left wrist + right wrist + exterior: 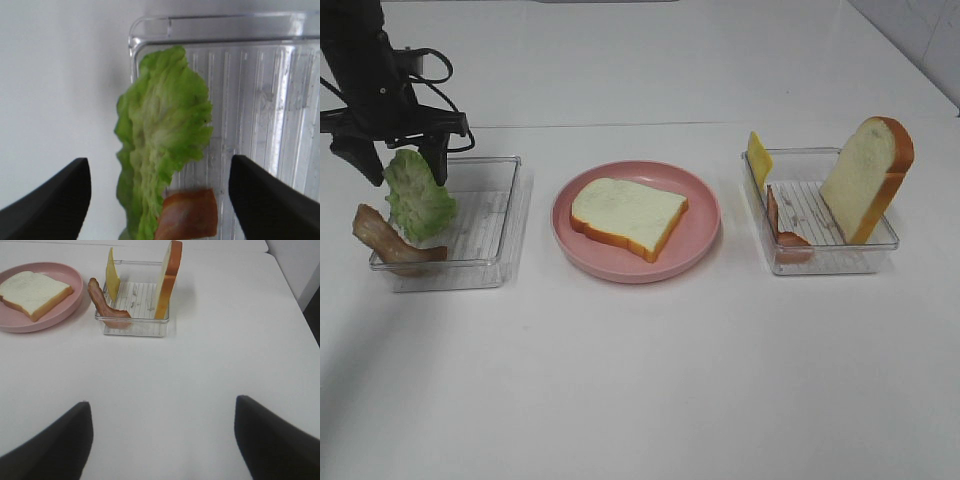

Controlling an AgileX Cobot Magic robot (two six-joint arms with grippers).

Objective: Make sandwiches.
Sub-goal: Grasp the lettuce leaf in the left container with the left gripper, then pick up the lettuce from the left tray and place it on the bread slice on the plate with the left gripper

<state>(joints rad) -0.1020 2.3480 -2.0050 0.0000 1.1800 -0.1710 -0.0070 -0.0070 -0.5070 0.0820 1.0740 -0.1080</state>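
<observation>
A white bread slice [625, 215] lies flat on the pink plate [700, 235]. A green lettuce leaf [418, 200] leans upright at the left edge of the left clear tray [485, 235], with a bacon strip [385, 240] draped over that edge beside it. My left gripper [398, 165] hangs open just above the lettuce [160, 135], one finger on each side, not touching it. The right tray [820, 255] holds a yellow cheese slice [758, 158], a bacon strip [782, 228] and an upright bread slice [868, 180]. My right gripper [161, 405] is open and empty, well back from that tray [132, 327].
The white table [640, 380] carries the two trays and the plate in a row. The left arm's black body [365, 70] and cables stand over the back left. The table's right edge [300, 305] is near the right tray.
</observation>
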